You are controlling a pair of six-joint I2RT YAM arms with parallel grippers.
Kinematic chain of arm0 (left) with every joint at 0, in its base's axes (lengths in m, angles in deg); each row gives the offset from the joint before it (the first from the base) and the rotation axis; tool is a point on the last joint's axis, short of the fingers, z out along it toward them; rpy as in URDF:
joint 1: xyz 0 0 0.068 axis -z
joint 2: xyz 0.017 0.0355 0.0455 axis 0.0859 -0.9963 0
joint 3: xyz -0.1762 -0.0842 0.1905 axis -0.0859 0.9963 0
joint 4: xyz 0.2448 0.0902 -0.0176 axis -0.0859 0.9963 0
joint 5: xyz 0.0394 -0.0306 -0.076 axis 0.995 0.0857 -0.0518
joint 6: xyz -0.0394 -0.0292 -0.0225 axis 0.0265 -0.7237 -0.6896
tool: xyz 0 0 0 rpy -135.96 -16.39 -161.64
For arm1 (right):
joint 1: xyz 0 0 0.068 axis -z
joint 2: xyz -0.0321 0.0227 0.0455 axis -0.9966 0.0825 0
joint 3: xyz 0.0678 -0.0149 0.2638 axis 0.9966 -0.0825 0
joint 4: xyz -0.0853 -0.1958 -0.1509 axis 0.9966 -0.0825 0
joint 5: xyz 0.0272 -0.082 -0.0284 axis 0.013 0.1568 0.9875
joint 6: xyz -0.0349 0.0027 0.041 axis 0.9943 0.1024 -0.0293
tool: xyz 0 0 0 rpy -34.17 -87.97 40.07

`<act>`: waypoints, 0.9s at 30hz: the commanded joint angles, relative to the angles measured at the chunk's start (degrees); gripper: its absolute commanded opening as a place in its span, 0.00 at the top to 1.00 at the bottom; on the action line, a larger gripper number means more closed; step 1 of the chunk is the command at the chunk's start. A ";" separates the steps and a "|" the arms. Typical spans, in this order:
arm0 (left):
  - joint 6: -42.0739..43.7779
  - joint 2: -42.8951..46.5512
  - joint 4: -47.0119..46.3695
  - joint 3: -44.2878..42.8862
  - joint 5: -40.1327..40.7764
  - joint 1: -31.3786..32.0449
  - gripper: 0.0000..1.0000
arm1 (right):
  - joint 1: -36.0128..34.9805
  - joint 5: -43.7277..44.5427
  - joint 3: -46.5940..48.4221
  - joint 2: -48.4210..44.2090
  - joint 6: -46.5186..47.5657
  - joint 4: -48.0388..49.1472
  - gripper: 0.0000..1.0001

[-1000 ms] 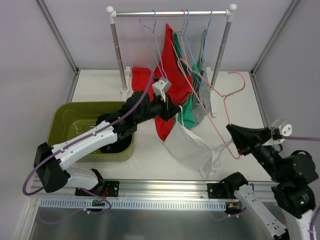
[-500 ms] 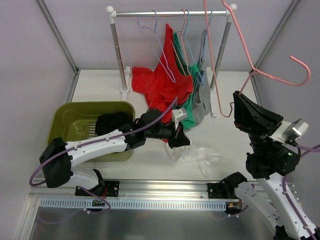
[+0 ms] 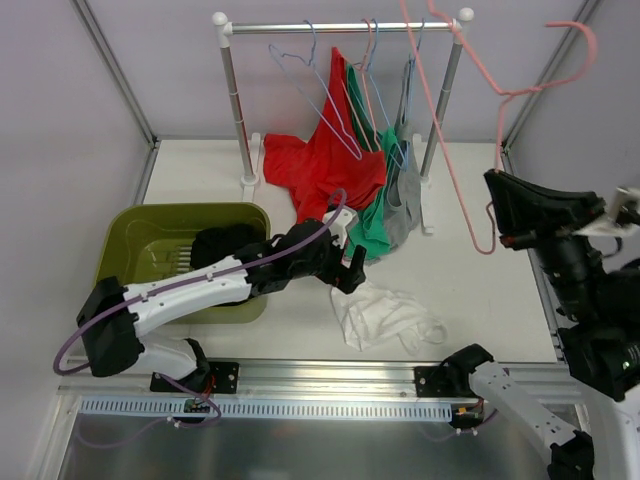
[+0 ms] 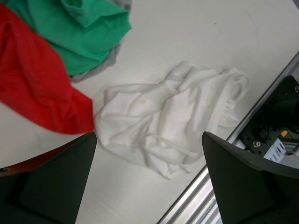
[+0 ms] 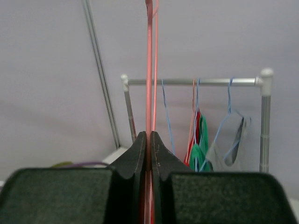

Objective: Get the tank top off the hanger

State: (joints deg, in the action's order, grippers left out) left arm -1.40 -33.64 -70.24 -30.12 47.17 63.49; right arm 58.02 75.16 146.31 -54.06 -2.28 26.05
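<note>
Looks done: tank top (image 4: 163, 121) loose on desk (image 4: 224, 37) under wide-open, empty left pincer (image 4: 147, 140), bare hanger (image 5: 149, 70) clamped in right pincer (image 5: 148, 140)

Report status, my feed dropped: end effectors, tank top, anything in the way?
Left end effector open above white tank top, crumpled on table. Right end effector shut on pink hanger, held high. Nothing covering the top.

The clothes rack (image 3: 340, 27) stands at the far side of the table (image 3: 480, 300), with garments (image 3: 335, 170) draping from it onto the tabletop. The bin (image 3: 130, 235) sits near left. The tank top (image 3: 385, 315) lies crumpled right of the bin, close to the near rail (image 3: 330, 375). The hanger (image 5: 148, 70) is up at the right, well apart from it.
</note>
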 commanded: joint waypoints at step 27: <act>-2.45 41.66 36.77 1.50 20.69 0.41 0.01 | -1.14 -0.13 27.65 49.10 3.22 -16.00 0.99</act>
State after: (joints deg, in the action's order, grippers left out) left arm -2.91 6.56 -36.43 -28.59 67.87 63.49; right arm 57.50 75.31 169.63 -8.53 0.24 5.70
